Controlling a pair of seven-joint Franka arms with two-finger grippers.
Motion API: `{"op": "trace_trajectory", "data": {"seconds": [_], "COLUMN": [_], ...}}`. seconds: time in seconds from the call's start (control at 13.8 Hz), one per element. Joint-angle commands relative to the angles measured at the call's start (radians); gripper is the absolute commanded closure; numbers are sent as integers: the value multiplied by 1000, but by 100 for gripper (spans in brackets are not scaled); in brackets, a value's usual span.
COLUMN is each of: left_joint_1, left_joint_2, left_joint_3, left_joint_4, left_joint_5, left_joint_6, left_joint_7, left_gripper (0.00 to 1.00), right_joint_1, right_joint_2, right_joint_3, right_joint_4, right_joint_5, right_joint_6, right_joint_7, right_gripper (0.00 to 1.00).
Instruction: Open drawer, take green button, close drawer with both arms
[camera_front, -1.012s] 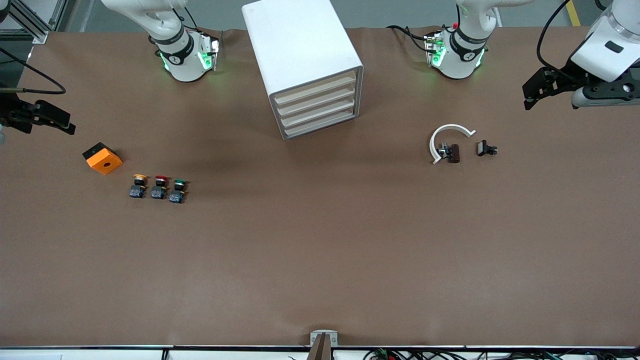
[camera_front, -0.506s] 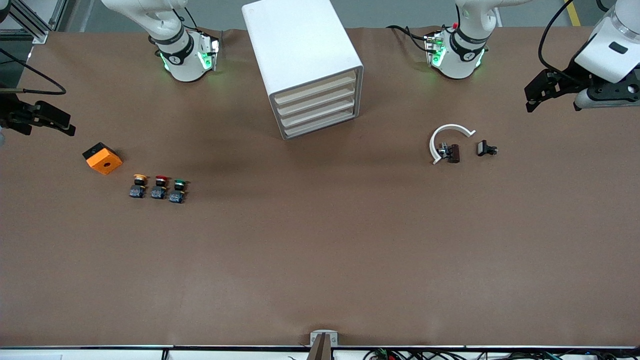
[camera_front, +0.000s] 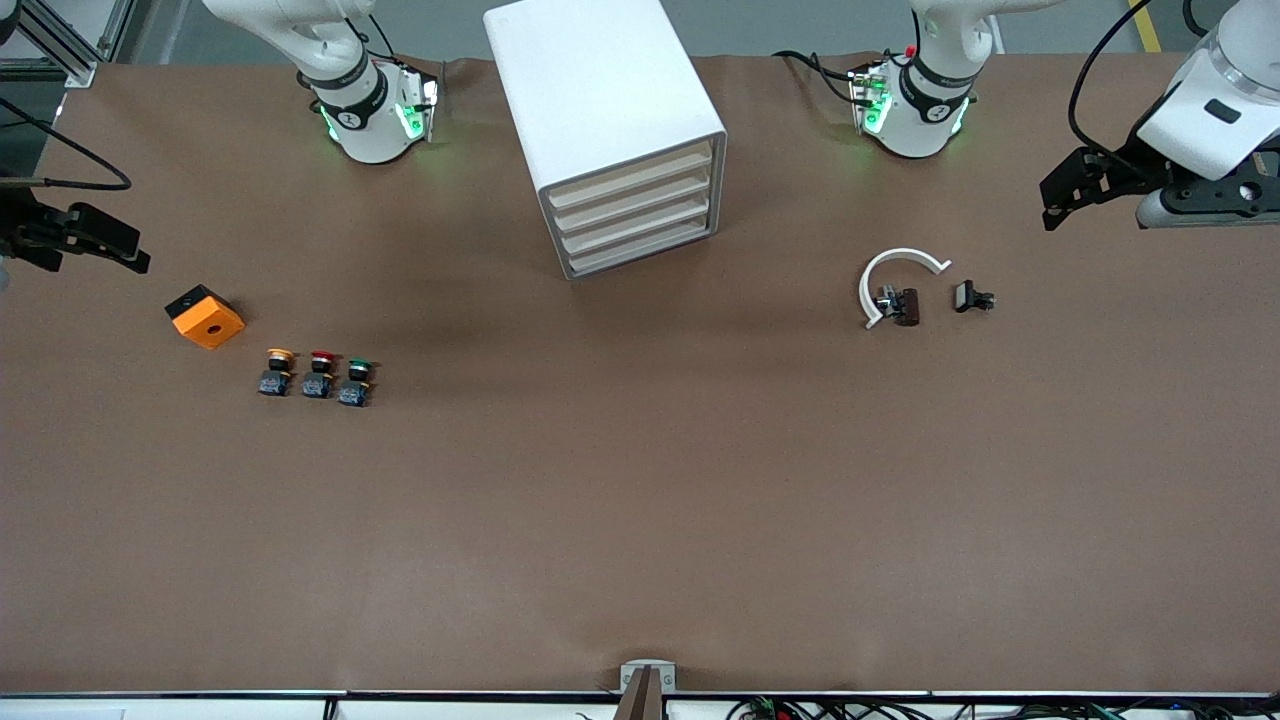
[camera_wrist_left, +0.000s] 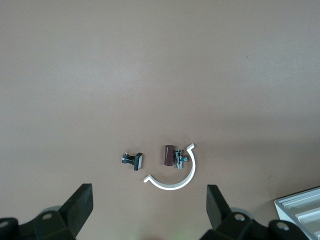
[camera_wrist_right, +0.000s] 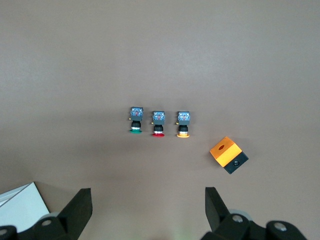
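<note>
The green-capped button (camera_front: 355, 381) lies on the table nearest the camera, beside 2 other buttons (camera_front: 297, 372). Farther off, the 4 drawers (camera_front: 633, 209) are shut. The left gripper (camera_front: 1070, 185) and right gripper (camera_front: 95, 240) are held wide open and empty; a square approach to one drawer front is advised.

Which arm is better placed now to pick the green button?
Right. The right gripper hangs open at the green button's end of the table; the left gripper hangs at the other end.
</note>
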Motion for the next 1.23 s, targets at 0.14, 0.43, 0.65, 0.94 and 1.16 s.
{"op": "trace_trajectory", "data": {"seconds": [0.14,0.43,0.65,0.94,1.16], "left_joint_1": [17,23,26,25,23], "left_joint_2": [10,13,53,74,77], "left_joint_3": [-5,-2,-2,-4,-4], "left_joint_4": [23,38,89,106,112], "left_joint_5": [-15,-13,-12,-9,-9], "left_joint_6": [-10,-17,-22,-25,-27], "left_joint_7": [10,15,13,12,12], "left_gripper": [0,0,0,0,0], "right_joint_1": [-20,-22,-22,-22,-22], "right_joint_2": [-12,-15,-14,-14,-14], "right_joint_3": [8,6,5,5,5], "right_joint_4": [16,22,27,27,27], "right_joint_5": [3,3,-5,-6,-6], "right_joint_6": [16,16,12,10,10], "right_joint_7": [-11,-16,-22,-22,-22], "right_gripper": [0,0,0,0,0]}}
